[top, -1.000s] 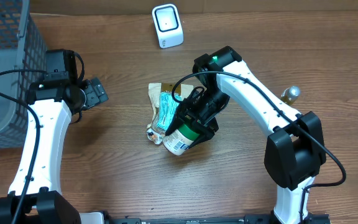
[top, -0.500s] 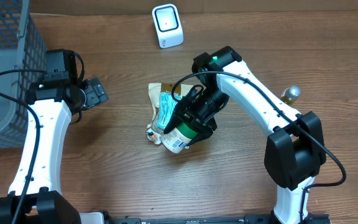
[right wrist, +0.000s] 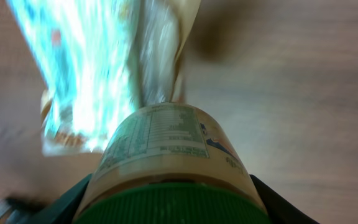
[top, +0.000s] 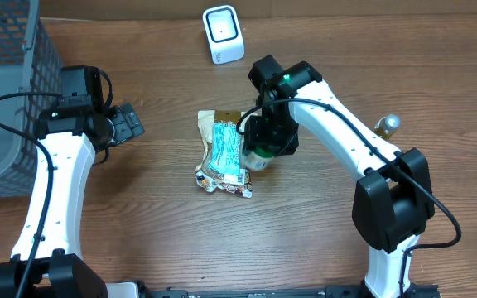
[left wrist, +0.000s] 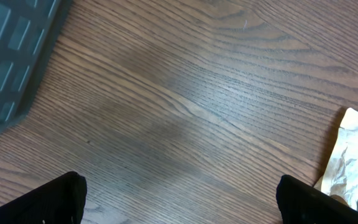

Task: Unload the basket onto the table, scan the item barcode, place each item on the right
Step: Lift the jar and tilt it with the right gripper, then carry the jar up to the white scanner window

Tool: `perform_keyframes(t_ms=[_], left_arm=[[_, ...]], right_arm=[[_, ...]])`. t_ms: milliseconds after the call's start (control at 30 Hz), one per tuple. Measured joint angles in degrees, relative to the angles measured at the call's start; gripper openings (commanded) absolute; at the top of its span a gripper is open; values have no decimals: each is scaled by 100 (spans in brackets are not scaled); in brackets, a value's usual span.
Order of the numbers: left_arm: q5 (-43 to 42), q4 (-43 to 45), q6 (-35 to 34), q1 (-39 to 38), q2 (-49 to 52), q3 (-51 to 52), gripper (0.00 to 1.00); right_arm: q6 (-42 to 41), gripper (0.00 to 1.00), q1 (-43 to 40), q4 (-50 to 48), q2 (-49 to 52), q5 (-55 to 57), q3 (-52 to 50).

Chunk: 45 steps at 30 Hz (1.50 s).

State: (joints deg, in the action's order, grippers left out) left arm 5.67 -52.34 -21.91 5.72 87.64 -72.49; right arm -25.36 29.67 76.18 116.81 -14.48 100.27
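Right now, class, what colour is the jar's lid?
The lid of the jar is green; the right wrist view shows it best.

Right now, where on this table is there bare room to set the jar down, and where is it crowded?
Bare wood: the wide strip between the pouch and the table front edge; the patch between the left fingers and the pouch; the gap between scanner and pouch. Crowded: the centre, where the held jar is right beside the pouch.
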Motion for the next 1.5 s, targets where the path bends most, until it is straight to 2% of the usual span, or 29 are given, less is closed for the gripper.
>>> perform_keyframes(t_ms=[167,300,467,567,667,967,1267,1500], left_arm=[[0,2,0,0,0,0,100],[0,2,0,0,0,0,100],[0,2,0,0,0,0,99],[-2,0,0,0,0,0,100],[0,0,0,0,0,0,100],[0,0,0,0,0,0,100],[-2,0,0,0,0,0,100],[0,2,0,0,0,0,100]], right_arm=[[459,32,-2,-326,4,487,192],[737,24,-2,164,15,619,1174],[1143,23,-2,802,11,688,2874],[1351,23,-2,820,-2,706,3362],[1534,23,-2,629,-9,710,3410],[1891,27,-2,-1222,129,1051,3060],[2028,26,-2,-3355,938,1502,2592],[2094,26,-13,-4516,1606,1556,2559]])
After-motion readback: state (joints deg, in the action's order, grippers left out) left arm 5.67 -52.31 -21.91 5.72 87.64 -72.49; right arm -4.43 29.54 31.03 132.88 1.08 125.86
